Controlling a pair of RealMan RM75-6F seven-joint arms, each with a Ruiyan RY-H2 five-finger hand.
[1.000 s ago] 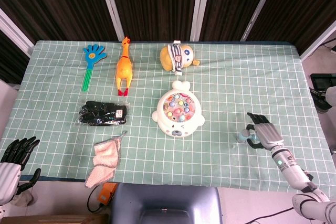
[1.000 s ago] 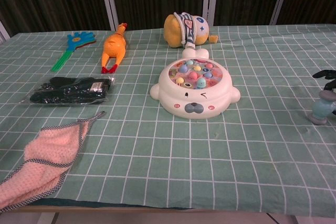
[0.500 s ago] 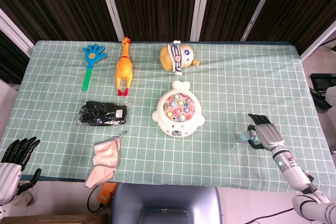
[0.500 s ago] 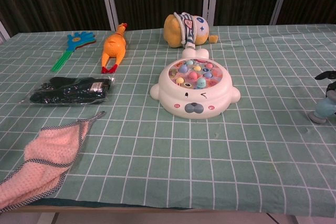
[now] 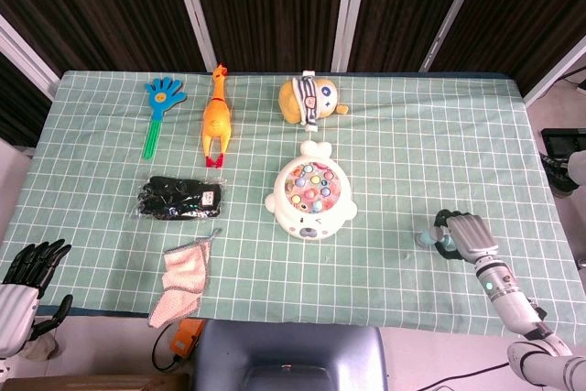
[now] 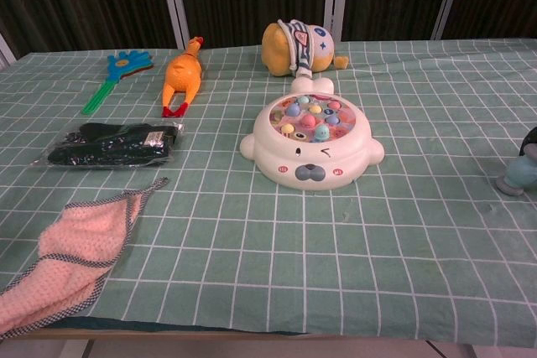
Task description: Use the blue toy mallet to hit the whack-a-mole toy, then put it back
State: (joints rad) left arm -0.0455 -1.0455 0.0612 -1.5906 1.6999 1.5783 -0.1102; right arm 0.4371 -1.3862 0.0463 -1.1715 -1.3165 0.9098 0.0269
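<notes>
The white whack-a-mole toy (image 5: 309,192) (image 6: 312,142), with its coloured pegs, sits at mid-table. The blue toy mallet (image 5: 427,240) (image 6: 516,175) lies near the front right of the table; only its pale blue end shows. My right hand (image 5: 469,234) is over its handle with the fingers curled around it, and only a dark sliver of this hand (image 6: 532,137) shows at the chest view's right edge. My left hand (image 5: 25,274) hangs off the table's front left corner, fingers apart, holding nothing.
Along the far side lie a blue hand clapper (image 5: 161,103), an orange rubber chicken (image 5: 216,116) and a yellow plush toy (image 5: 309,100). A black packet (image 5: 179,198) and a pink cloth (image 5: 186,272) lie on the left, the cloth at the front edge.
My right hand's fingers, stretched out over the mallet before, have curled down around its handle. The left hand and everything else on the table have stayed put.
</notes>
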